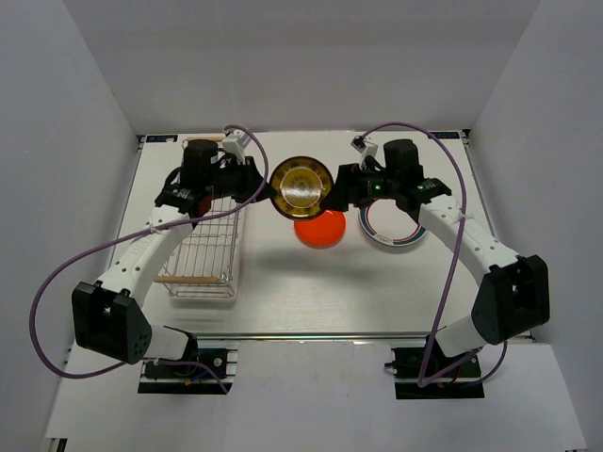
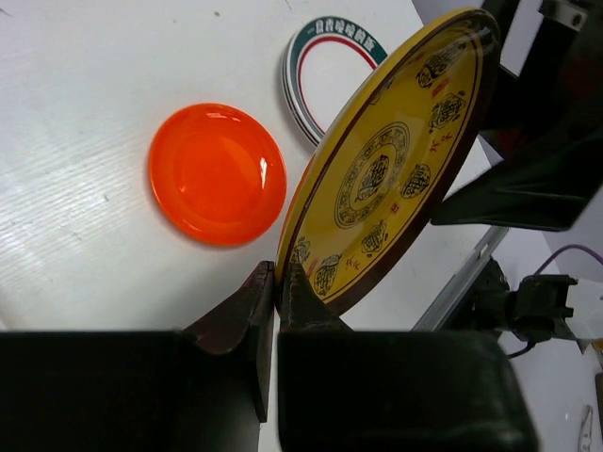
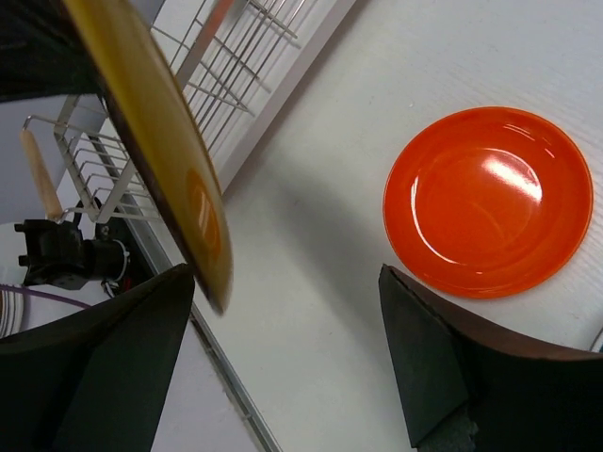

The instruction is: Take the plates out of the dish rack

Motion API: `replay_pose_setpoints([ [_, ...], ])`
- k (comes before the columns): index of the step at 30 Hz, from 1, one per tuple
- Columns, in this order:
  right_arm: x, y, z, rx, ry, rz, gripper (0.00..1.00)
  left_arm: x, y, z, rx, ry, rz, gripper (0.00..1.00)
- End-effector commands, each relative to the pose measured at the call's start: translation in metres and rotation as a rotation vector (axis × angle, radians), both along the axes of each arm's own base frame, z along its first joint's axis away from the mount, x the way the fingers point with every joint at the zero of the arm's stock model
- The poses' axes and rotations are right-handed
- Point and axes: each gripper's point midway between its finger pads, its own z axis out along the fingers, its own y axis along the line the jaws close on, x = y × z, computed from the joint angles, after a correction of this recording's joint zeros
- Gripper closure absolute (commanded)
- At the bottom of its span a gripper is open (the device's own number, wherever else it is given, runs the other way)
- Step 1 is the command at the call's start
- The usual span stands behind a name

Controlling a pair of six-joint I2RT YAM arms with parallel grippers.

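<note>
**Desk:** While the two arms work over the white table, which step is this?

**Photographer:** A hand-over in mid-air, I judge. The dish rack stands at the left and the stack of white plates with green-red rims lies at the right. Between them the yellow-brown plate hangs tilted, above the orange plate on the table.

**Desk:** Who holds it?

**Photographer:** The left gripper pinches its rim. The right gripper is spread wide, with the plate's edge just beside one finger.

**Desk:** Next?

**Photographer:** Probably the right jaws must close on the rim before the left lets go, or the plate may drop.

**Desk:** The rack?

**Photographer:** No plate shows among its wires where the left arm leaves it uncovered.
</note>
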Motion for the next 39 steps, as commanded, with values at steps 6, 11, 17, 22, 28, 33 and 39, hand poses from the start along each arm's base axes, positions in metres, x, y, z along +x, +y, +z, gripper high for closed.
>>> replay_pose_setpoints([
  [6, 0.012, 0.019, 0.024, 0.052, -0.068, 0.012, 0.44, -0.006, -0.011, -0.011, 0.029, 0.016, -0.012, 1.0],
  [11, 0.012, 0.019, 0.022, 0.054, -0.05, 0.012, 0.72, -0.008, -0.015, -0.02, 0.051, 0.038, -0.01, 1.0],
  [17, 0.01, 0.02, 0.025, 0.061, -0.048, 0.008, 0.9, -0.002, -0.011, -0.022, 0.079, 0.05, 0.053, 1.0],
  [22, 0.012, 0.016, 0.017, 0.051, -0.011, -0.016, 1.0, 0.003, -0.005, -0.021, 0.107, 0.065, 0.096, 0.65],
  [28, 0.02, 0.002, 0.001, -0.018, 0.027, -0.105, 1.0, 0.015, 0.024, -0.009, 0.188, 0.058, 0.282, 0.02],
  [33, 0.032, -0.015, -0.026, -0.121, 0.1, -0.177, 1.0, 0.019, 0.075, -0.001, 0.294, 0.056, 0.562, 0.02],
  [39, 0.038, -0.029, -0.069, -0.195, 0.233, -0.255, 1.0, 0.004, 0.139, 0.016, 0.342, 0.048, 0.893, 0.02],
])
